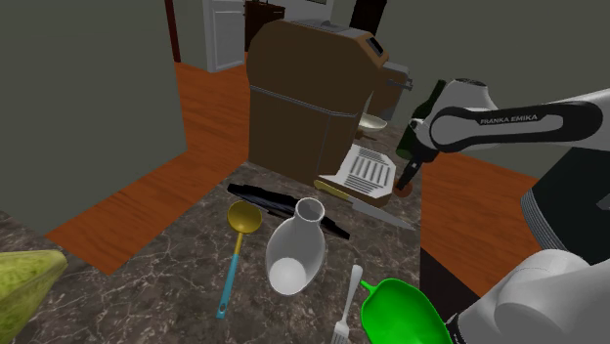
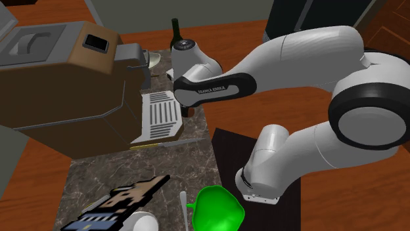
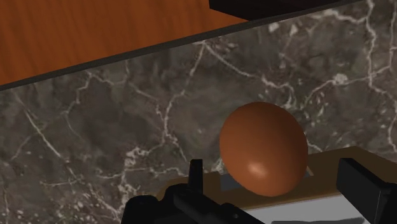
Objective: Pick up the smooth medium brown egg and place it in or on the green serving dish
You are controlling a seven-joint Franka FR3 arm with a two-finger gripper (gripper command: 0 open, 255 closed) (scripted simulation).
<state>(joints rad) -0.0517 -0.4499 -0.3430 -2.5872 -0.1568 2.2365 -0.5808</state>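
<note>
Glossy brown egg (image 3: 263, 147), veined marble (image 3: 127, 127)

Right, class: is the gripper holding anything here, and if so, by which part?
Nothing is held. The brown egg sits between the fingers of the open gripper, a gap on each side; neither touches it.

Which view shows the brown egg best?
The wrist view: the brown egg shows whole between the open gripper's fingers. The shoulder view gives a brown speck below the gripper; the second exterior view, I cannot tell.
</note>
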